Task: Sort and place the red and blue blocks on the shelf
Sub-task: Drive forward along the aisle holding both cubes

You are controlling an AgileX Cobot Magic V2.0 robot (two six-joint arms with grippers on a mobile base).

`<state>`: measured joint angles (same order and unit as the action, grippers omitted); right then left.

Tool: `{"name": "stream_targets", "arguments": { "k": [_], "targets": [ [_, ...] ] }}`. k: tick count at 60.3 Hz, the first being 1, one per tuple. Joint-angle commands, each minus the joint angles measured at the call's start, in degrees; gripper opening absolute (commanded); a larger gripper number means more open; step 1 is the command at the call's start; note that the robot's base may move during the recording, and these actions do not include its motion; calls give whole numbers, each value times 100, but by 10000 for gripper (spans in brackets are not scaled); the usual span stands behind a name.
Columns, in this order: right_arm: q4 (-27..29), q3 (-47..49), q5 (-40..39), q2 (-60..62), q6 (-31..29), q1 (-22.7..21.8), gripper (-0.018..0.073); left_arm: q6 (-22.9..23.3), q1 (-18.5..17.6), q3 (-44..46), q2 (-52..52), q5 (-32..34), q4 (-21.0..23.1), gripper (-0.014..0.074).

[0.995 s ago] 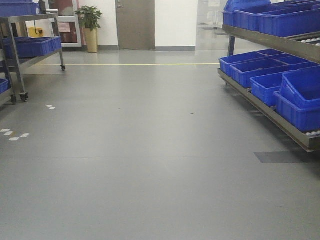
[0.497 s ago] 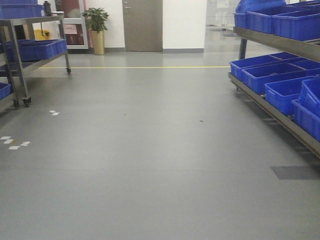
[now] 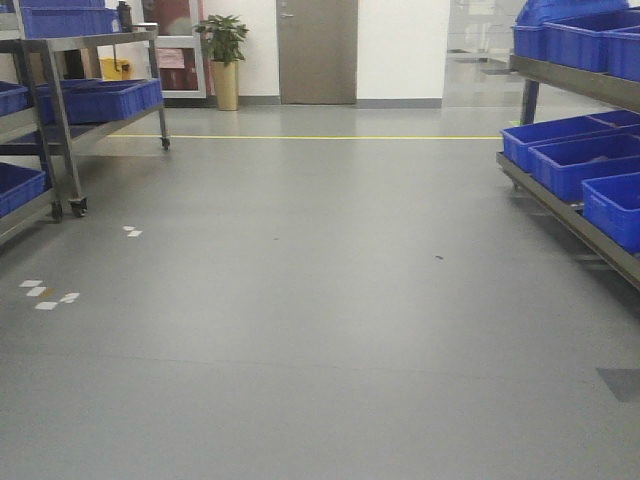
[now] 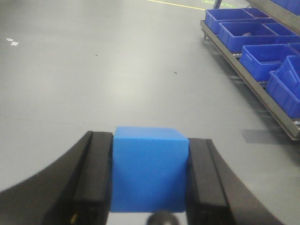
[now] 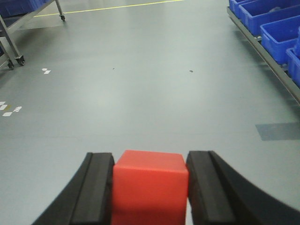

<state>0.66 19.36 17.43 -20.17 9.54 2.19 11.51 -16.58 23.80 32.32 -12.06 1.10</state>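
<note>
Blue block [image 4: 150, 168] — plain matt faces, smooth, no shine. Red block [image 5: 149, 187] has the same dull finish. Left gripper [image 4: 150, 145] pads [image 4: 96, 173] black, matt, rubber-like; right gripper [image 5: 150, 161] pads [image 5: 96, 187] alike. Floor [image 3: 320, 330] grey, smooth, soft sheen with pale reflections. Shelf [image 3: 570, 218] brushed silver metal. Bins [image 3: 590, 165] blue plastic — slightly glossy.

Blue cube [image 4: 150, 171] in left gripper [image 4: 150, 140], red cube [image 5: 150, 187] in right gripper [image 5: 150, 157] — shelf [image 3: 580, 84] rightward.
</note>
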Motion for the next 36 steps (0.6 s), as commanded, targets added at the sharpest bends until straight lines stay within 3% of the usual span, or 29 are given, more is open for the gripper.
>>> {"name": "stream_targets", "arguments": {
  "k": [1, 36],
  "targets": [
    [-66, 162, -515, -17, -7, -46, 51, -16, -3, 167, 8, 532, -6, 122],
    [-66, 162, -515, -17, -7, -46, 51, -16, -3, 167, 8, 532, -6, 122]
  ]
}}
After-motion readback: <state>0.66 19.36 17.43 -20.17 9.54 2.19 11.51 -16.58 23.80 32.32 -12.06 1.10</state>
